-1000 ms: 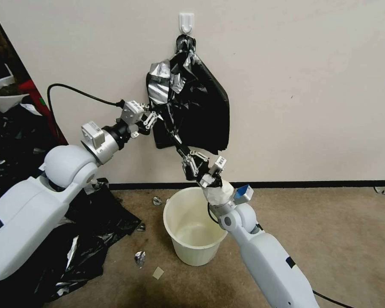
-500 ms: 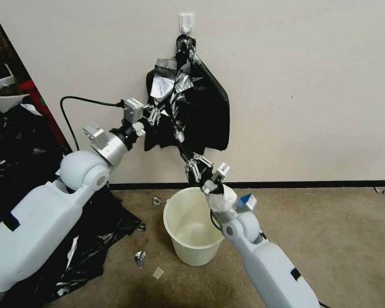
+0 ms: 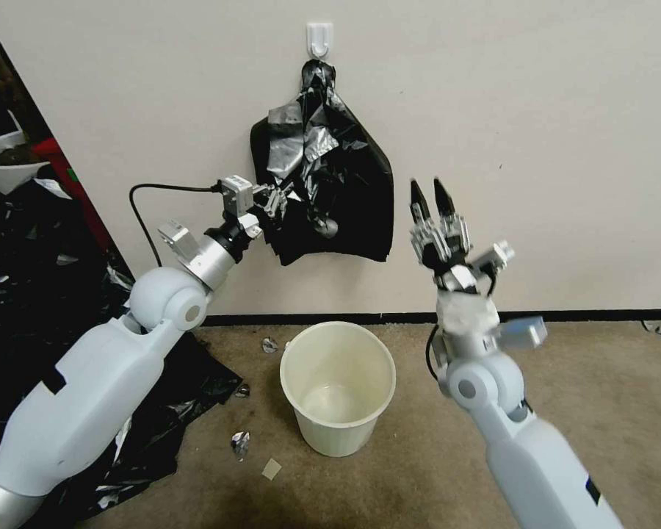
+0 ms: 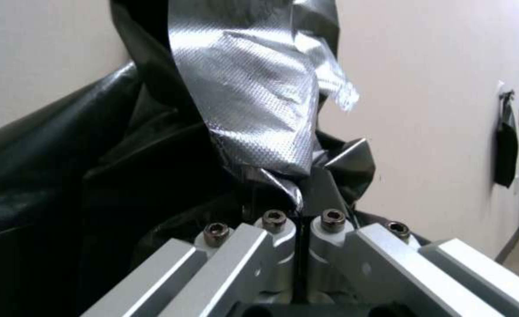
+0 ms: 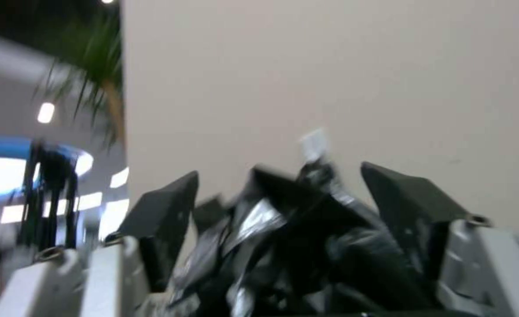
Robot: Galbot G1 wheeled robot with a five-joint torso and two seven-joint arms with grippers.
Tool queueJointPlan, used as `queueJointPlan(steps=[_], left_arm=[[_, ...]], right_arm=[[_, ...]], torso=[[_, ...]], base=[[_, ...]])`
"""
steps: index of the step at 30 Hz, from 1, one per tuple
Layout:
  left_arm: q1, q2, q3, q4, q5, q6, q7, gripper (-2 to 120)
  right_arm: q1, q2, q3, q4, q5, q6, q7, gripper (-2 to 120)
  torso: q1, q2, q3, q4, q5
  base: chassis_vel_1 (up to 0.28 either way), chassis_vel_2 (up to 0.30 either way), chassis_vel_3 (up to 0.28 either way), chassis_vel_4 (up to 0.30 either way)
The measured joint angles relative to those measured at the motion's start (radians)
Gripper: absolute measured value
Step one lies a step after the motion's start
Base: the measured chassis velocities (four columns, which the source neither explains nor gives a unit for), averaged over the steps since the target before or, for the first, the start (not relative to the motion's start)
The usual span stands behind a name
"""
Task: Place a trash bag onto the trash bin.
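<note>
Left gripper (image 3: pixel 277 200) pinches the crinkled glossy trash bag (image 3: pixel 308 147); right gripper (image 3: pixel 432 198) gapes empty beside it.

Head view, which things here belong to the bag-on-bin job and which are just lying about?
Job:
trash bag, hanging at the wall
trash bin, on the floor
left gripper, jaws shut on the trash bag
right gripper, raised, open, holding nothing

Lying about:
black bundle
plastic scraps
white bowl

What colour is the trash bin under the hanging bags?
Cream-white, plain, no pattern. The trash bin shows best in the head view.
</note>
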Motion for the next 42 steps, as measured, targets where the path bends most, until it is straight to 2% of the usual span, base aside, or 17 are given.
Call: queueJointPlan(steps=[3,5,6,7,9,10,12,23,33,34,36,39,41,42], left_arm=[[-0.007,-0.007,0.010,0.009,-0.001,-0.005,0.003,0],[-0.008,-0.008,0.012,0.010,-0.002,-0.006,0.005,0],[-0.009,-0.011,0.016,0.012,-0.004,-0.011,0.010,0],[-0.009,-0.012,0.017,0.013,-0.005,-0.012,0.012,0],[-0.009,-0.020,0.020,0.016,-0.005,-0.017,0.017,0],[-0.009,-0.020,0.020,0.016,-0.005,-0.017,0.017,0],[-0.008,-0.026,0.020,0.017,-0.005,-0.018,0.019,0],[-0.007,-0.028,0.015,0.010,-0.003,-0.020,0.025,0],[0.007,-0.026,0.002,-0.005,-0.005,-0.023,0.049,0],[0.008,-0.028,0.002,-0.005,-0.005,-0.023,0.051,0],[0.008,-0.029,0.002,-0.005,-0.005,-0.023,0.051,0],[0.011,-0.036,0.001,0.001,-0.005,-0.023,0.052,0],[0.012,-0.037,0.001,0.002,-0.005,-0.023,0.053,0],[0.014,-0.039,0.000,0.003,-0.004,-0.023,0.053,0]], right_arm=[[0.145,-0.053,-0.114,-0.066,-0.160,-0.070,0.047,90],[0.168,-0.062,-0.136,-0.075,-0.177,-0.087,0.056,93],[0.218,-0.082,-0.186,-0.092,-0.204,-0.126,0.080,98],[0.231,-0.087,-0.198,-0.095,-0.209,-0.138,0.086,99],[0.304,-0.109,-0.260,-0.103,-0.224,-0.230,0.136,100],[0.304,-0.109,-0.260,-0.103,-0.224,-0.230,0.136,100],[0.347,-0.119,-0.281,-0.104,-0.223,-0.290,0.165,100],[0.389,-0.143,-0.295,-0.116,-0.221,-0.344,0.172,94],[0.420,-0.166,-0.300,-0.127,-0.274,-0.397,0.127,73],[0.428,-0.166,-0.302,-0.132,-0.283,-0.399,0.120,66],[0.434,-0.165,-0.303,-0.135,-0.286,-0.399,0.115,63],[0.454,-0.159,-0.308,-0.149,-0.293,-0.396,0.093,47],[0.456,-0.157,-0.309,-0.151,-0.294,-0.396,0.092,44],[0.460,-0.153,-0.310,-0.154,-0.297,-0.397,0.090,38]], torso=[[0.000,0.000,0.000,0.0004,-0.0002],[0.000,0.000,0.000,0.0004,-0.0002],[0.000,0.000,0.000,0.0003,-0.0001],[0.000,0.000,0.000,0.0003,-0.0001],[0.000,0.000,0.000,0.0003,-0.0002],[0.000,0.000,0.000,0.0003,-0.0002],[0.000,0.000,0.000,0.0003,-0.0003],[0.000,0.000,0.000,0.0001,-0.0001],[0.000,0.000,0.000,0.0001,-0.0002],[0.000,0.000,0.000,0.0001,-0.0001],[0.000,0.000,0.000,0.0002,-0.0001],[0.000,0.000,0.000,0.0001,-0.0001],[0.000,0.000,0.000,0.0001,-0.0002],[0.000,0.000,0.000,0.0002,-0.0002]], base=[[0.000,0.000,0.000,0.000],[0.000,0.000,0.000,0.000],[0.000,0.000,0.000,0.000],[0.000,0.000,0.000,0.000],[0.000,0.000,0.000,0.000],[0.000,0.000,0.000,0.000],[0.000,0.000,0.000,0.000],[0.000,0.000,0.000,0.000],[0.000,0.000,0.000,0.000],[0.000,0.000,0.000,0.000],[0.000,0.000,0.000,0.000],[0.000,0.000,0.000,0.000],[0.000,0.000,0.000,0.000],[0.000,0.000,0.000,0.000]])
